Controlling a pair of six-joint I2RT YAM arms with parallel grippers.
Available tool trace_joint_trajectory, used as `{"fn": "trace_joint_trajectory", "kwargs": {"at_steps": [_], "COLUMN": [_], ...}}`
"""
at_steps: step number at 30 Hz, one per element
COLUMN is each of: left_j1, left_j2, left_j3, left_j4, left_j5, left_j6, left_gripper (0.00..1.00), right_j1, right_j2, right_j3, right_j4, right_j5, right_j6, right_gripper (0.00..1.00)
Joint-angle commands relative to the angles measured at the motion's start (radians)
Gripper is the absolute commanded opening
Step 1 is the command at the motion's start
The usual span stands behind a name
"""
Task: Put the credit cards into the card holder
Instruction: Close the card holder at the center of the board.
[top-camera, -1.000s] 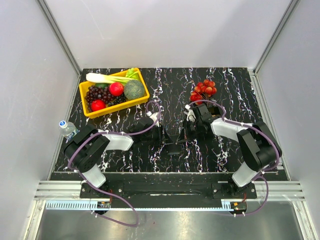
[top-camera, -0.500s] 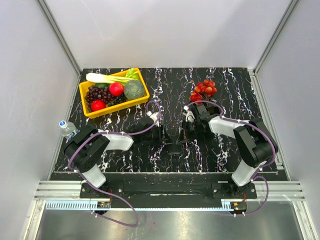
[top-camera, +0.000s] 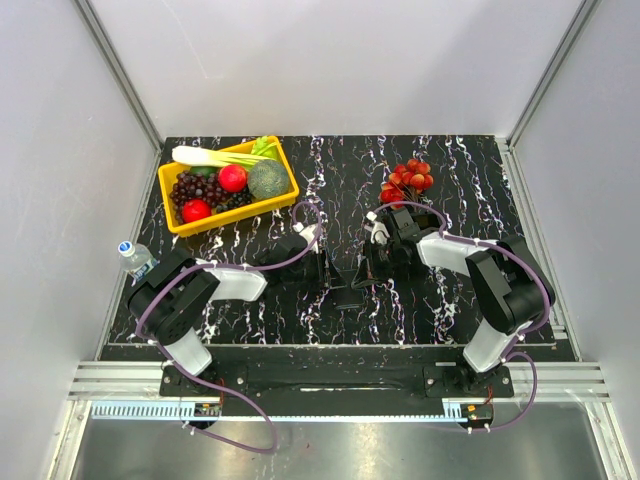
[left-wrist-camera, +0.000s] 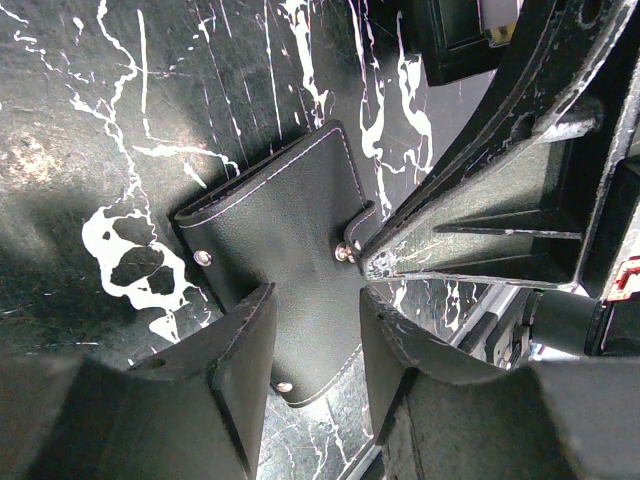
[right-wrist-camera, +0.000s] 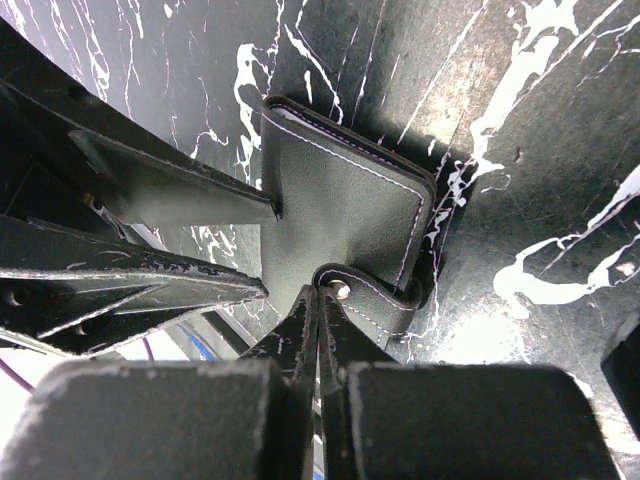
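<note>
The card holder (top-camera: 348, 293), a black stitched wallet, lies folded on the marble table between the two arms. In the left wrist view the card holder (left-wrist-camera: 285, 235) shows its snap studs. My left gripper (left-wrist-camera: 317, 300) stands open, its fingers astride the wallet's near part. The same fingers (right-wrist-camera: 185, 190) touch the wallet's left edge in the right wrist view. My right gripper (right-wrist-camera: 320, 295) is shut with nothing seen between the tips. Its point presses against the curled snap tab (right-wrist-camera: 365, 295) of the card holder (right-wrist-camera: 340, 185). No credit cards are in view.
A yellow basket (top-camera: 226, 222) of vegetables and fruit stands at the back left. A bunch of red grapes (top-camera: 408, 178) lies at the back right, just behind the right arm. A small water bottle (top-camera: 135, 257) lies at the table's left edge.
The right gripper has edged slightly left toward the wallet's tab. The left arm and the wallet have not visibly moved.
</note>
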Motion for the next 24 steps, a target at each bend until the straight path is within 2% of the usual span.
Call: {"fn": "trace_joint_trajectory", "kwargs": {"at_steps": [1,13,24], "left_j1": [0.000,-0.002,-0.002], "left_j2": [-0.003,0.003,0.006], "left_j3": [0.027,0.025,0.024], "left_j4": [0.014,0.025,0.028], "left_j5": [-0.021,-0.013,-0.008], "left_j6": [0.017,0.012,0.010], "left_gripper": [0.43,0.42,0.42], "right_j1": [-0.004,-0.004,-0.004], "right_j2": [0.018,0.041,0.062], "right_j3": [0.026,0.013,0.010], "right_j4": [0.028,0.031,-0.033], "right_j5": [-0.025,0.034,0.175], "right_j6": [0.010,0.018,-0.001], "right_gripper": [0.00,0.00,0.00]}}
